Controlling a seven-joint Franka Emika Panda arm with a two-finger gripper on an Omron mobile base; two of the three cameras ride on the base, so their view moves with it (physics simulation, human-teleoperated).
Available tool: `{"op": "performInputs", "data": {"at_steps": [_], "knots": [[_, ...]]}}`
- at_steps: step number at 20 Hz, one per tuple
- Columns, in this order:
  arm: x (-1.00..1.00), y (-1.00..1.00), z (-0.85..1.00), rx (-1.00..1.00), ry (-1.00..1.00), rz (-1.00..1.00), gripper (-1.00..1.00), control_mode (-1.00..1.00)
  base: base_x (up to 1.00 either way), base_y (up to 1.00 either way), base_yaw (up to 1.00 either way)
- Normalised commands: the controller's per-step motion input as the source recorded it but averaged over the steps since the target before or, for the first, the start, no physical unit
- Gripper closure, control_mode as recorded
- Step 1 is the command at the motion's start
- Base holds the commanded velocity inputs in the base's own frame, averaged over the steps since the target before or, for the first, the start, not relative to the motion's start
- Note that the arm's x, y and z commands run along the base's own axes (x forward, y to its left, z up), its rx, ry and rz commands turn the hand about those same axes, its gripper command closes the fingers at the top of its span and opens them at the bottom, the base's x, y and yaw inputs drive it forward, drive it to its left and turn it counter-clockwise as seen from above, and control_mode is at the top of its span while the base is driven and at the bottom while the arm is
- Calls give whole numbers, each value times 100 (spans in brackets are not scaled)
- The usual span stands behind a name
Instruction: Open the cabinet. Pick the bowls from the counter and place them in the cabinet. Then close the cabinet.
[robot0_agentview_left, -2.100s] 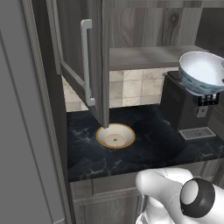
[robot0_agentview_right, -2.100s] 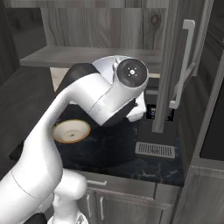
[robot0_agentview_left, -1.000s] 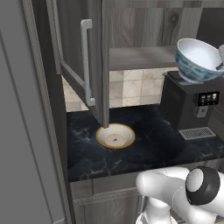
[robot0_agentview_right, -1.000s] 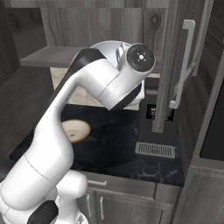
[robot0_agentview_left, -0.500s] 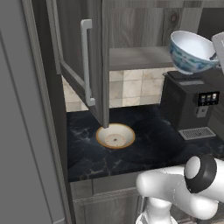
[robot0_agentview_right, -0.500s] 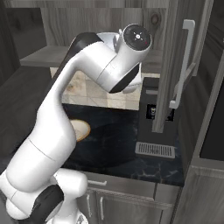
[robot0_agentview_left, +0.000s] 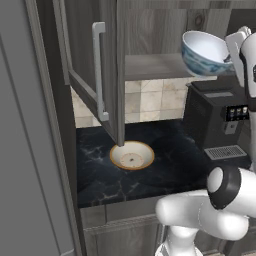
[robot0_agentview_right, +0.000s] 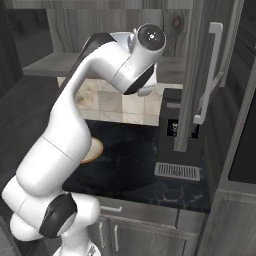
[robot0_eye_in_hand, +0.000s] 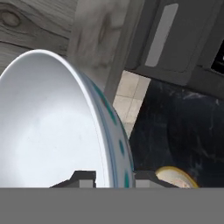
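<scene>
Tool (robot0_eye_in_hand: 113, 177) pinching rim of blue-patterned bowl (robot0_agentview_left: 206, 54), tilting it level w/ cabinet shelf (robot0_agentview_left: 150, 67) for loading; cream bowl (robot0_agentview_left: 132, 155) waiting on bench (robot0_agentview_left: 165, 155), doors open.

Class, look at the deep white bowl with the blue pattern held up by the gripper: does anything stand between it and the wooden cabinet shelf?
Nothing visible does. The deep white bowl with the blue pattern hangs tilted at shelf height, before the wooden cabinet shelf; both panelled doors stand open to the sides.

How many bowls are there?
2. The blue-patterned white bowl is held up in the claw near the cabinet shelf. The cream bowl sits on the black counter.
</scene>
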Motion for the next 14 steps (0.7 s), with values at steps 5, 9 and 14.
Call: {"op": "performInputs", "data": {"at_steps": [5, 9, 14], "knots": [[61, 0, 0, 0, 0, 0, 100, -100, 0, 0, 0], [65, 0, 0, 0, 0, 0, 100, -100, 0, 0, 0], [75, 0, 0, 0, 0, 0, 100, -100, 0, 0, 0]]}}
